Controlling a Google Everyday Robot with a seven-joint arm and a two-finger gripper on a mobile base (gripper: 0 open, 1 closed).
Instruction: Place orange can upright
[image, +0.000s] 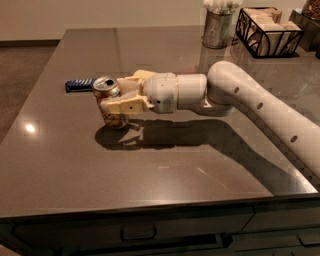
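The orange can (109, 101) stands nearly upright, tilted slightly, on the dark table (165, 170) at the left of centre. Its silver top with pull tab faces up and towards the camera. My gripper (116, 95) reaches in from the right and is opening around the can: one cream finger (124, 105) lies across its front, the other (131, 80) behind it. The can's base is at or just above the tabletop; I cannot tell if it touches.
A blue-striped snack wrapper (79, 84) lies flat just left of and behind the can. A textured metal cup (218, 27) and a black wire basket (270, 30) with packets stand at the back right. The table's front edge is near the camera.
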